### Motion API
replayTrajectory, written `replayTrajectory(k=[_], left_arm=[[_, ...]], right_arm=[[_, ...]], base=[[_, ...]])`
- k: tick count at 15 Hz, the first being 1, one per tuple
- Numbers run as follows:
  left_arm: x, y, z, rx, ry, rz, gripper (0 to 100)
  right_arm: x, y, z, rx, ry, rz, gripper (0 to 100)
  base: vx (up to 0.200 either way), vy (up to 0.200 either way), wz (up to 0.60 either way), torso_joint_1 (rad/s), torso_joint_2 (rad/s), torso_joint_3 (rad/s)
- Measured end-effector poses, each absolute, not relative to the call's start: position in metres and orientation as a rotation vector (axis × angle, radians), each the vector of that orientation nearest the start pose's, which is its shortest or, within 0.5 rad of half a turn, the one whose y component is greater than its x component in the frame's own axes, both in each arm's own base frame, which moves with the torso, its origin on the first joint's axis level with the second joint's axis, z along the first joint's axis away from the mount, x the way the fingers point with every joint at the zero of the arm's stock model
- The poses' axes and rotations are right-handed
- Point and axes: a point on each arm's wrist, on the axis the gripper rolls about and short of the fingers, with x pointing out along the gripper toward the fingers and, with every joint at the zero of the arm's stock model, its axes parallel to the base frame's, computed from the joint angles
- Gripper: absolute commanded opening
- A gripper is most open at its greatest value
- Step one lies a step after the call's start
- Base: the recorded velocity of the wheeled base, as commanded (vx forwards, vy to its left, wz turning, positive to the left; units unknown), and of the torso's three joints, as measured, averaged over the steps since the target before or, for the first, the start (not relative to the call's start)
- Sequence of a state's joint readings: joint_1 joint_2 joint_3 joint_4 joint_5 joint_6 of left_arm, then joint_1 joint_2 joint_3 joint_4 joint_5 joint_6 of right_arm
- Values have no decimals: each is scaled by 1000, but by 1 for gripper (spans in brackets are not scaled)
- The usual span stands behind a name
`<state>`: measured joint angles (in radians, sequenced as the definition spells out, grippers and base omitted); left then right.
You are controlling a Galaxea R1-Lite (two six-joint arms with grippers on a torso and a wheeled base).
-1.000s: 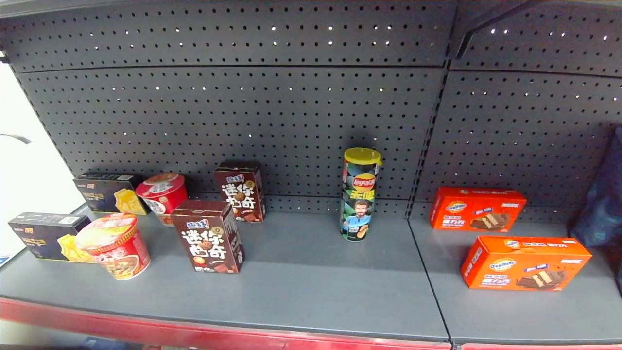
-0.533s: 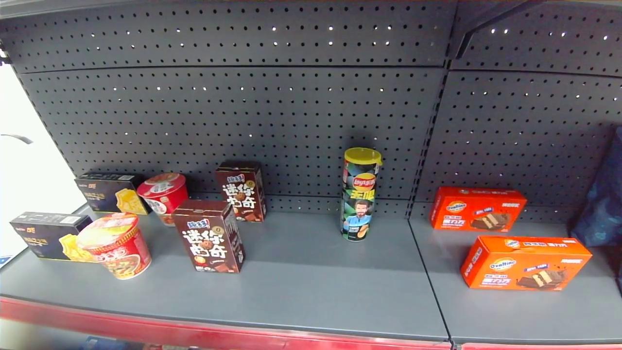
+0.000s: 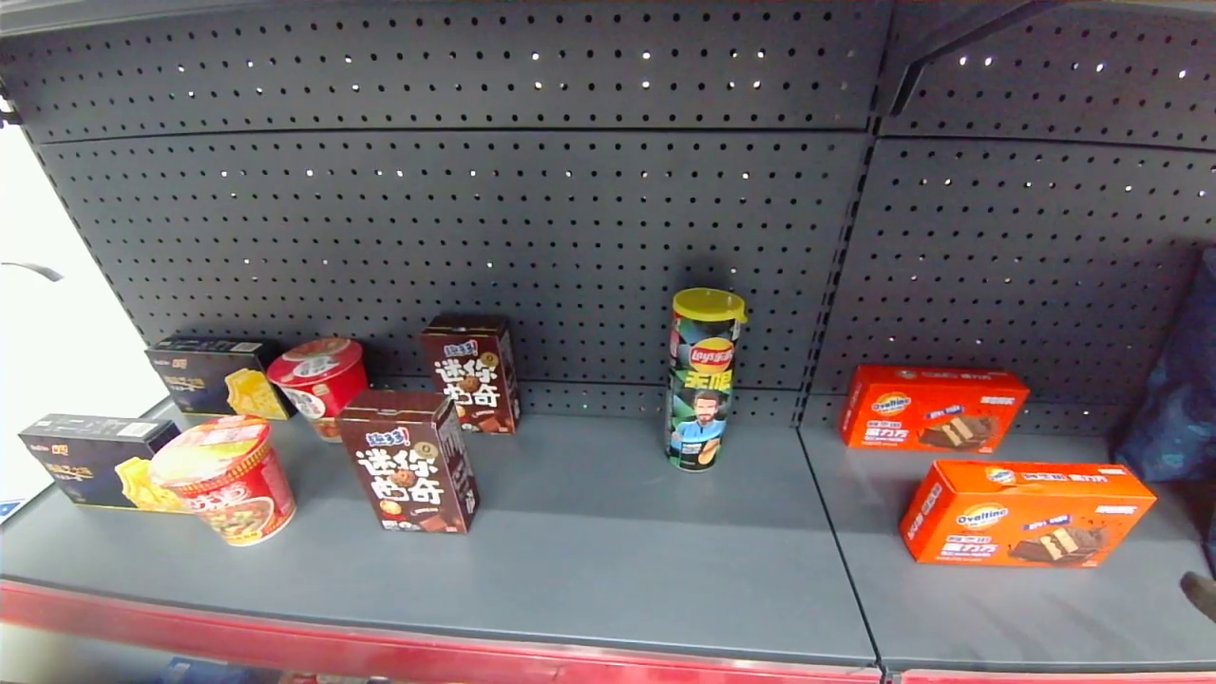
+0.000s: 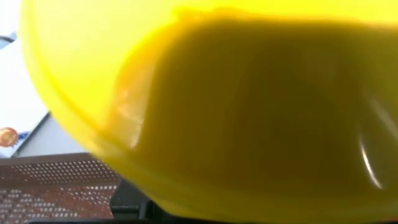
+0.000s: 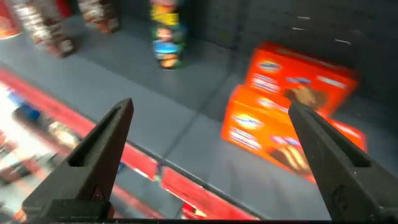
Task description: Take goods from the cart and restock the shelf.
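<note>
Hovering in front of the grey metal shelf (image 5: 124, 81), my right gripper (image 5: 210, 107) had its two black fingers (image 5: 93, 155) spread wide apart, with nothing between them. Below and just ahead of it ran the shelf's red front edge (image 5: 186, 186). The nearest goods ahead of that gripper were two flat orange cardboard boxes, the front orange box (image 5: 280, 134) lying close to the shelf's edge and the rear orange box (image 5: 298, 74) behind it, against the dark perforated back panel (image 3: 475, 209). Farther from the gripper, toward my left, a tall cylindrical chip can with a yellow lid (image 5: 166, 34) stood upright near the back panel, well apart from the orange boxes. Farther left again, the head view showed two upright brown cardboard boxes (image 3: 408, 463), two red paper noodle cups (image 3: 226, 480) standing upright, and two flat black boxes (image 3: 95, 461), each pair set one behind the other. A glossy yellow rounded thing (image 4: 205, 93) sat right up against my left gripper's camera, too close for me to make out its shape, with a reddish-brown mesh surface (image 4: 56, 186) beneath it. Whether my left gripper was clamped on that yellow thing I could not tell.
</note>
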<state>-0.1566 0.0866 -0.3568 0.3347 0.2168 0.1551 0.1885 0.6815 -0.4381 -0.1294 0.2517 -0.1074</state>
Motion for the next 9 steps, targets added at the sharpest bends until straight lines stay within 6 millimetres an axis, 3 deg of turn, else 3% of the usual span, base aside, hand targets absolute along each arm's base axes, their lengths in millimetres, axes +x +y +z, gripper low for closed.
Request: replayTrajectory(k=[5,9], left_arm=[[-37,11,126,104,41,51,0],[-32,10,120,88,36,51,0]], right_arm=[[109,39,223,-135,98,562,100],[175,68,228,-144,157,677,100]], base=[[0,0,0,0,0,0],[0,0,0,0,0,0]])
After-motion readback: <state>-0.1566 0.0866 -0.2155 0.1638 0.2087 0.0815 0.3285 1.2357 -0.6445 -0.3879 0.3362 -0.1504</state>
